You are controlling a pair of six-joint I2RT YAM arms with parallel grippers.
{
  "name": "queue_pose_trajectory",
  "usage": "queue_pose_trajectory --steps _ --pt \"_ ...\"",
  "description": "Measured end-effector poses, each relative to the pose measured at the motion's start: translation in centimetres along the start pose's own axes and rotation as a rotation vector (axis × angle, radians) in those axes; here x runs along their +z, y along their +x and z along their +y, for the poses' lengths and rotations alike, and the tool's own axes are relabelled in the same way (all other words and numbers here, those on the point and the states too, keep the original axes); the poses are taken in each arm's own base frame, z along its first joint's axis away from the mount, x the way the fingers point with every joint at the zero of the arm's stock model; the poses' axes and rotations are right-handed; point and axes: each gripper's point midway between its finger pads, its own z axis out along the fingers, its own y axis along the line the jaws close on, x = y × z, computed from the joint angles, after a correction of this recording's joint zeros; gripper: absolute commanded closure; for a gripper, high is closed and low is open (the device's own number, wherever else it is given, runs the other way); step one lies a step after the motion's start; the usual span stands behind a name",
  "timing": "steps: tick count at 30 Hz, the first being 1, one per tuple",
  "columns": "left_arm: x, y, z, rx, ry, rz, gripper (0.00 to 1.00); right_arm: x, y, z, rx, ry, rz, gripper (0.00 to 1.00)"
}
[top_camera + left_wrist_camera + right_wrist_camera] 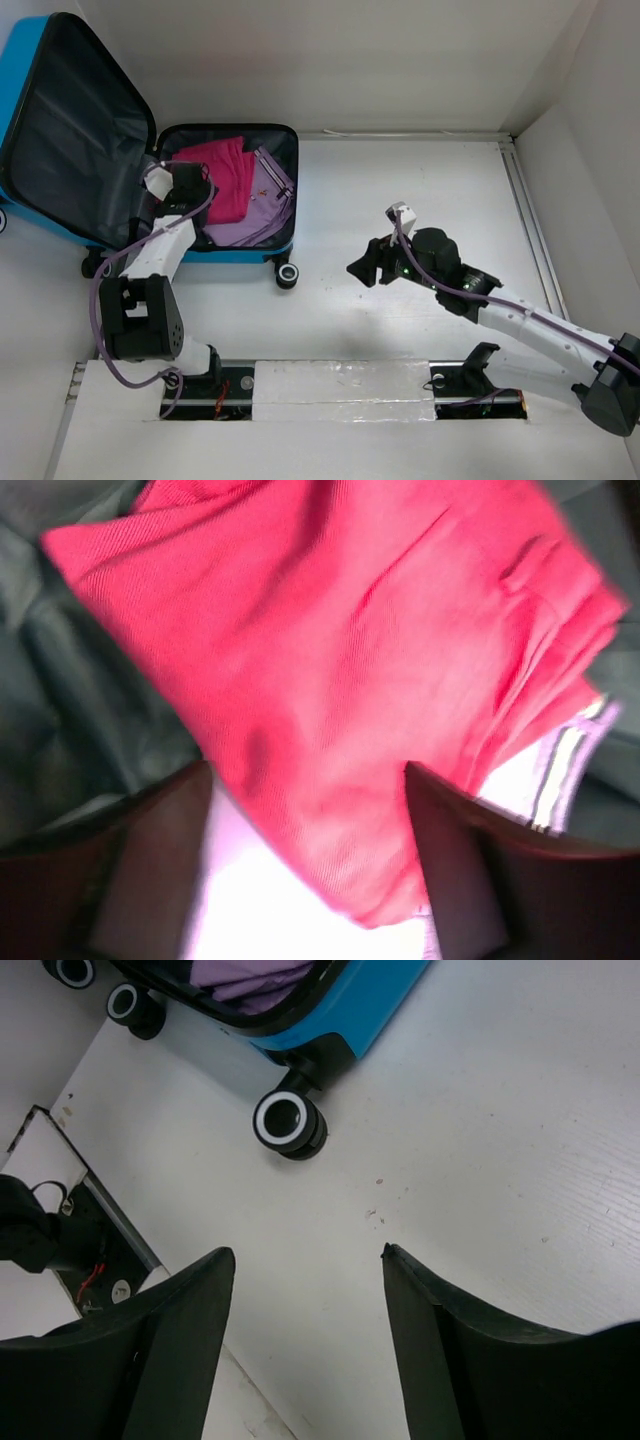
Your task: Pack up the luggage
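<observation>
Left fingers spread, above red garment

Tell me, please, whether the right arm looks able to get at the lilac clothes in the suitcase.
Probably yes: the right end effector is open over bare table, nothing between it and the luggage. The left end effector over the red garment may crowd the lilac clothes.

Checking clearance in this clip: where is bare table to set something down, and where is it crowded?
Free: the table right of the luggage, from its caster wheel to the far wall, beyond the right gripper. Crowded: the luggage tray, full of red and lilac clothes under the left gripper.
</observation>
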Motion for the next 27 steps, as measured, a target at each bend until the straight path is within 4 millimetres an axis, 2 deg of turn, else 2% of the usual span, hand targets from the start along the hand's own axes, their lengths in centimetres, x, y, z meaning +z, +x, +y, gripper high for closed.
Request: queue_pose_trajectory --steps 2,4,6,8,12,14,16,18,22,24,27 --pt "-0.3 0.6 0.6 0.017 -0.032 0.005 0.16 -0.4 -0.5 0.3 -0.003 -0.009 -0.019 0.33" --pt "-1.2 0.8 1.1 0.037 -0.05 0.004 0.19 -0.6 -0.8 0.5 -0.005 -0.017 -0.031 0.33" --pt "-3.4 -0.5 1.2 0.046 -0.039 -0.032 0.21 -0.7 -0.9 0.6 -0.006 -0.019 -0.035 0.34" --pt "-6.9 -4.0 1.1 0.02 -0.006 -0.132 0.24 -0.8 -1.0 0.7 -0.006 -0.02 -0.037 0.35" --pt "-15.5 -12.8 2.1 -0.088 0.027 -0.405 0.25 -1.2 -1.4 1.0 -0.008 -0.03 -0.053 0.35" --pt "-18.4 -16.0 4.1 -0.136 -0.016 -0.513 0.26 -1.5 -1.6 1.2 -0.01 -0.039 -0.062 0.35" --pt "-19.9 -18.1 7.3 -0.16 -0.126 -0.6 0.27 -1.7 -1.7 1.4 -0.011 -0.048 -0.066 0.35" --pt "-20.0 -18.6 10.1 -0.138 -0.25 -0.633 0.27 -1.8 -1.9 1.6 -0.012 -0.054 -0.071 0.35" --pt "-18.5 -19.5 15.3 -0.07 -0.516 -0.649 0.29 -1.9 -1.9 1.7 -0.013 -0.061 -0.073 0.35" --pt "-17.3 -19.8 16.8 -0.036 -0.627 -0.625 0.29 -1.9 -1.9 1.8 -0.013 -0.068 -0.069 0.35" --pt "-14.7 -21.4 18.4 -0.036 -0.707 -0.544 0.32 -2.0 -1.8 2.0 -0.014 -0.077 -0.065 0.35"
